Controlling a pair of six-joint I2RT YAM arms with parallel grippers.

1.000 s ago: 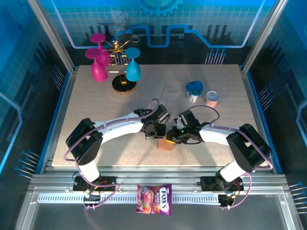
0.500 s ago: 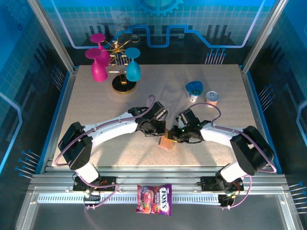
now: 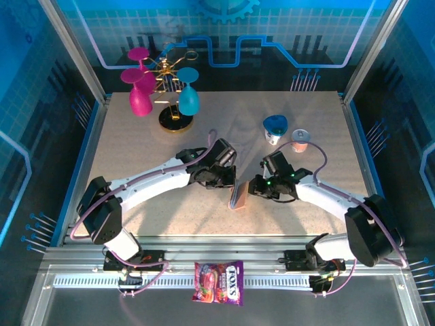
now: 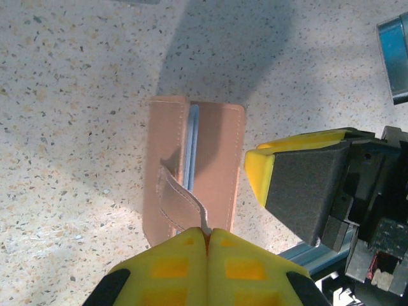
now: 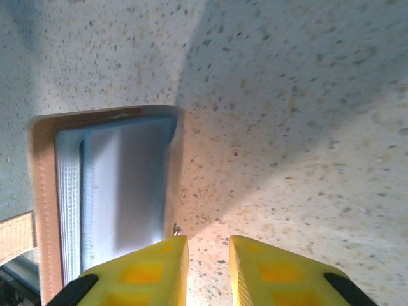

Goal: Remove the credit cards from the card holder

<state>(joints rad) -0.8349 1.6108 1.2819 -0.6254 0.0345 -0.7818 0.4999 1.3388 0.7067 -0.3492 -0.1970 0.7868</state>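
- Card holder [image 3: 238,197] is held up by its strap, between both grippers.
- A blue cup [image 3: 275,128] stands well behind it.
- Left gripper [image 4: 207,237], raised above the table, is clamped on the holder's strap [image 4: 175,194].
- Right gripper [image 5: 207,255], just beside the holder, is slightly parted and empty.

Left arm [image 3: 153,180] and right arm [image 3: 329,195] both bow inward, wrists tipped down, tips almost nose to nose. Left gripper [image 4: 207,234] is pinched tight on the card holder [image 4: 220,159] strap, and the right gripper [image 5: 208,241] fingers are just a sliver apart.
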